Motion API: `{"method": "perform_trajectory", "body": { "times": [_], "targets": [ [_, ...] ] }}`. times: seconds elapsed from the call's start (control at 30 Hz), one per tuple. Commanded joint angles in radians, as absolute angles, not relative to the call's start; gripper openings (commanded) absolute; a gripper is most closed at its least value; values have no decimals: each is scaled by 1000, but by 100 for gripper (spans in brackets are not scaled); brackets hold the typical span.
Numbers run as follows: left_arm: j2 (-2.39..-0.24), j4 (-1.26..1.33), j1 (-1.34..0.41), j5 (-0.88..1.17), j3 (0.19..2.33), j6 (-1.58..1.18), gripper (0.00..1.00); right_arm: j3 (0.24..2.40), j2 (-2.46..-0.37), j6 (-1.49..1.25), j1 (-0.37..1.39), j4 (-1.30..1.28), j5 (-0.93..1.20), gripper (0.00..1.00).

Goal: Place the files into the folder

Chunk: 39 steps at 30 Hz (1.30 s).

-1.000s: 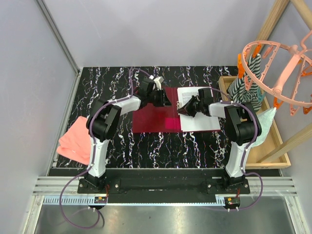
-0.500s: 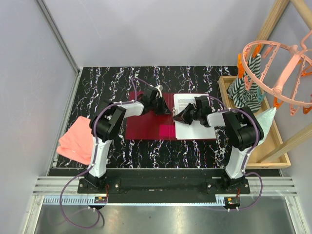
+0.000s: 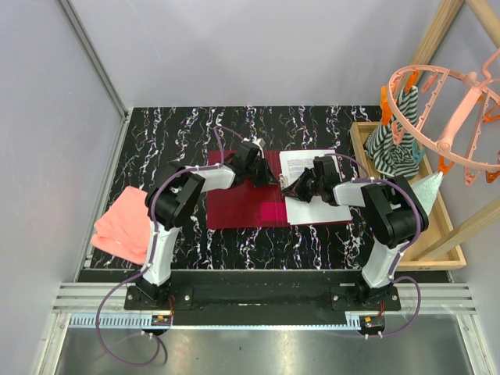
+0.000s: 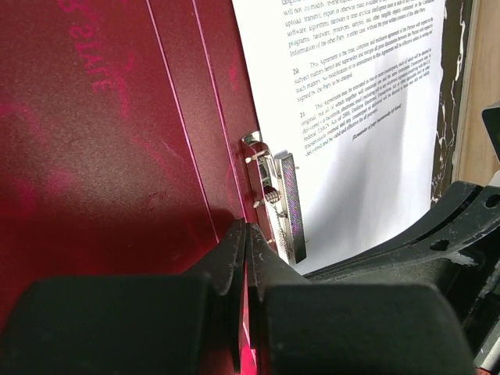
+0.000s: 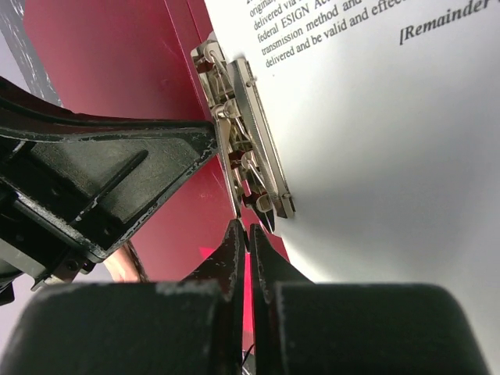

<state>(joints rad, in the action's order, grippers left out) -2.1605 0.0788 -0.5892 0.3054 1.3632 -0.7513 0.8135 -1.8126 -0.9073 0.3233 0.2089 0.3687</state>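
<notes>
1. The folder (image 3: 234,205) lies open on the table (image 3: 172,133).
2. The files (image 3: 316,212) lie on its right half, edge against the spine clip (image 5: 246,141).
3. The left gripper (image 4: 245,234) and right gripper (image 5: 248,230) have their jaws pressed together beside the clip. We see nothing held.
4. We advise squaring the sheets under the clip before closing the cover.

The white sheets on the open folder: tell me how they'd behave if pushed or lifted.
The sheets lie thin and flat, so probably floppy and light; lifted by one edge, they'd likely droop. On the smooth red folder they may slide, unless the metal clip at their edge pins them.
</notes>
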Motion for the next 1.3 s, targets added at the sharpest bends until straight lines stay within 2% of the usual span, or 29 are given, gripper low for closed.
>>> {"method": "perform_trajectory", "body": {
  "times": [0.0,0.27,0.37,0.53,0.83,1.1,1.27],
  "targets": [
    [-2146,2,-584,210,1324,-715,0,744,-1893,-815,319,-51,157,0],
    [-2145,2,-586,201,1322,-703,0,721,-1919,-807,318,-66,104,0],
    [-2145,3,-586,196,1325,-695,0,686,-1908,-810,288,67,249,0],
    [-2148,2,-586,199,1328,-692,0,695,-1885,-831,250,84,397,0],
    [-2146,3,-586,199,1327,-692,0,663,-1979,-854,204,145,433,0],
    [-2151,-21,-586,201,1341,-678,0,653,-1937,-857,258,6,131,0],
    [-2171,-43,-588,228,1376,-640,0,646,-1940,-891,298,14,87,0]
  ]
}}
